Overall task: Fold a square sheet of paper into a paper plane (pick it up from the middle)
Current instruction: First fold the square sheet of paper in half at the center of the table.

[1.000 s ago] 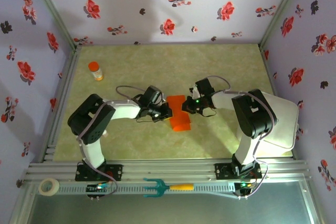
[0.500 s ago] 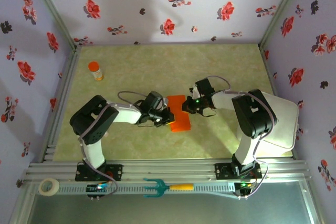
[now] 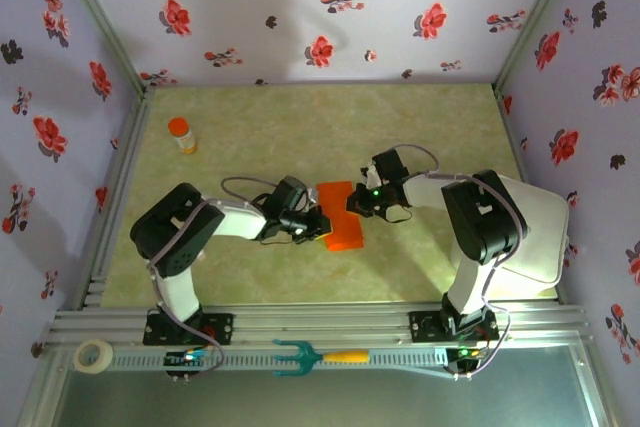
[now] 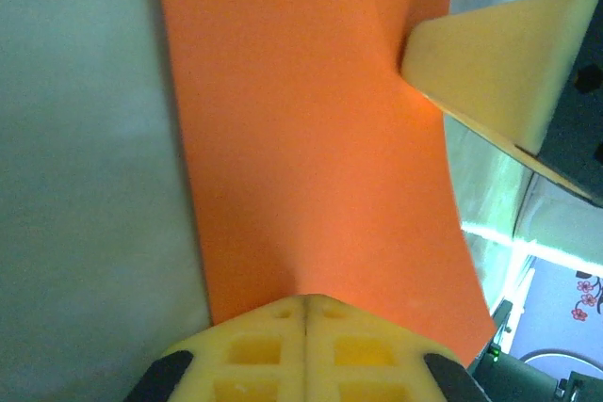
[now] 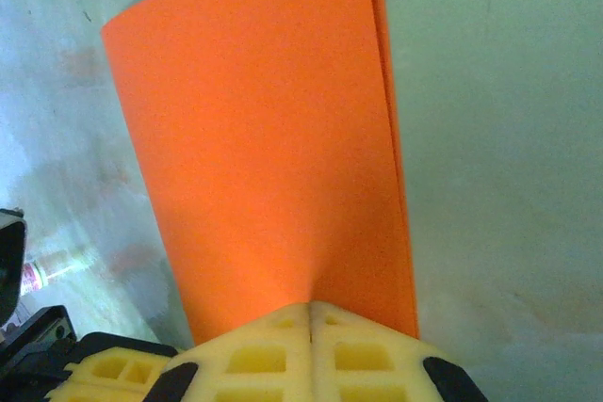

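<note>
The square sheet of paper (image 3: 342, 219) lies folded into an orange-red rectangle on the mat, mid-table. In the right wrist view the paper (image 5: 264, 138) shows two layers along its right edge. My left gripper (image 3: 319, 230) is shut, its tips down on the sheet's lower left edge; up close the left gripper (image 4: 306, 298) meets the paper (image 4: 301, 120) with nothing visibly between the jaws. My right gripper (image 3: 356, 202) is shut too, tips on the sheet's upper right edge, as the right gripper (image 5: 311, 305) also shows. Its fingers (image 4: 499, 72) appear across the sheet.
A small orange-capped bottle (image 3: 181, 134) stands at the back left. A teal fork tool with an orange handle (image 3: 320, 356) and a tape roll (image 3: 93, 355) lie on the front rail. A white panel (image 3: 540, 237) sits at the right edge.
My left gripper has slid toward me along the sheet's left edge to its lower corner, staying shut. The right gripper and the paper have held still.
</note>
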